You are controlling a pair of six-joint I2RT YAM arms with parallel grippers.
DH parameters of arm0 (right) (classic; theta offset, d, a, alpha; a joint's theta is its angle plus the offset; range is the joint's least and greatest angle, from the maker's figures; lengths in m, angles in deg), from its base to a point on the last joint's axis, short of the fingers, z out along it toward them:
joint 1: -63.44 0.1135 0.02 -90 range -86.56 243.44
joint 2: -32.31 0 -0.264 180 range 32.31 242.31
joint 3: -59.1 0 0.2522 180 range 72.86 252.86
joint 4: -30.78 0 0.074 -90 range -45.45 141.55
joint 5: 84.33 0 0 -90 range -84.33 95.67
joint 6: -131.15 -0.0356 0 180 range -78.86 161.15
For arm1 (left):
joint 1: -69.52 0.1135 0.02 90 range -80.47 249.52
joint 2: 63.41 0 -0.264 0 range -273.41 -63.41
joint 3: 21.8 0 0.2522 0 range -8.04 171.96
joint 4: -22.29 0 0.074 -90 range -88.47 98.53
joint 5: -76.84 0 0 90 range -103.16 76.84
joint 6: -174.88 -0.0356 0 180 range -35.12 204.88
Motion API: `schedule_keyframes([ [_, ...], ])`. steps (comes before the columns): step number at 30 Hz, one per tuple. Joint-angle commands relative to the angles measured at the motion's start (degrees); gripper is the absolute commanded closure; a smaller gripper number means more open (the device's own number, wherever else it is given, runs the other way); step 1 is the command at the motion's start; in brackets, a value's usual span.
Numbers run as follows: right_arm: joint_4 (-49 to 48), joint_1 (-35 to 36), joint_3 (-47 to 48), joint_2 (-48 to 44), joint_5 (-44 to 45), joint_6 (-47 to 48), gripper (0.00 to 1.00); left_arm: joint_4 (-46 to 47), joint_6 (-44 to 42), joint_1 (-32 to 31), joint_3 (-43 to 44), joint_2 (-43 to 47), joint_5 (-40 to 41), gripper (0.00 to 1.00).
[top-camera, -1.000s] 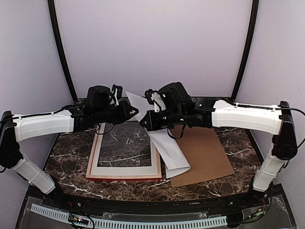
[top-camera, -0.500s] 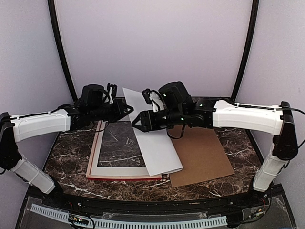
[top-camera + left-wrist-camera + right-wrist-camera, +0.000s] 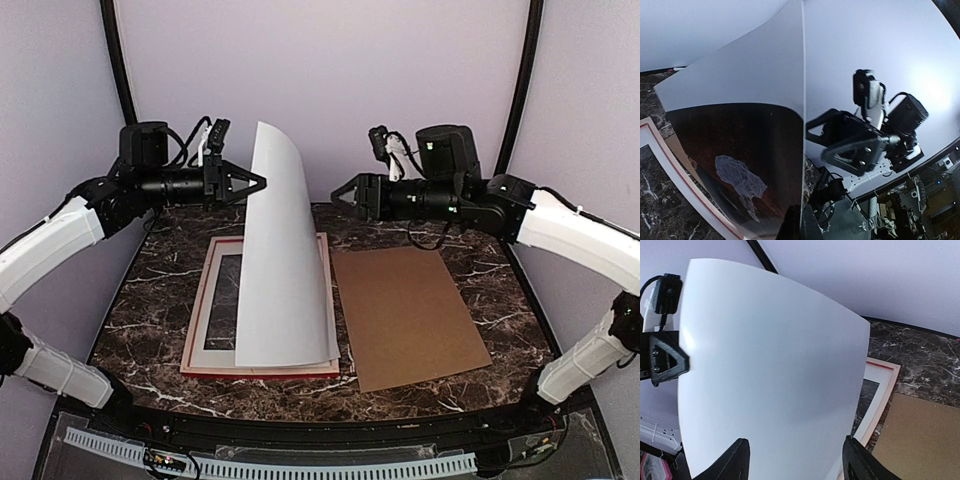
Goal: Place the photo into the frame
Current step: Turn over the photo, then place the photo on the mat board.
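The photo stands nearly upright and bowed, its plain white back turned to the right arm. Its lower edge hangs above the frame, which lies flat on the table, pale side up with a red rim. My left gripper is shut on the photo's upper left edge. The left wrist view shows the dark sepia print with a pale figure, and my left gripper pinching its edge. My right gripper hangs open to the right of the sheet, not touching it. Its fingers stand wide apart in front of the white back.
A plain brown board lies flat on the dark marble table, right of the frame. The frame's right side and the board show in the right wrist view. Black arch posts rise behind both arms.
The right gripper opened, let go of the photo and drew back up to the right. The left gripper lifted the sheet from a slanted lie to nearly upright over the frame.
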Motion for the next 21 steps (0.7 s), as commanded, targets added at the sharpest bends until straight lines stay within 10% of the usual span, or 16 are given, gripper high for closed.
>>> schedule_keyframes([
  [1,2.0,-2.7,-0.3,-3.6,4.0,3.1,0.36,-6.2,-4.8,1.0,5.4,3.3,-7.1,1.0],
  [11,3.3,-4.8,-4.9,-3.0,6.4,4.6,0.35,-24.3,-14.5,19.0,-1.9,0.1,-0.1,1.0],
  [21,1.6,-5.1,-7.5,0.4,5.7,4.8,0.35,-30.6,-23.5,22.0,0.4,-15.8,18.7,1.0],
])
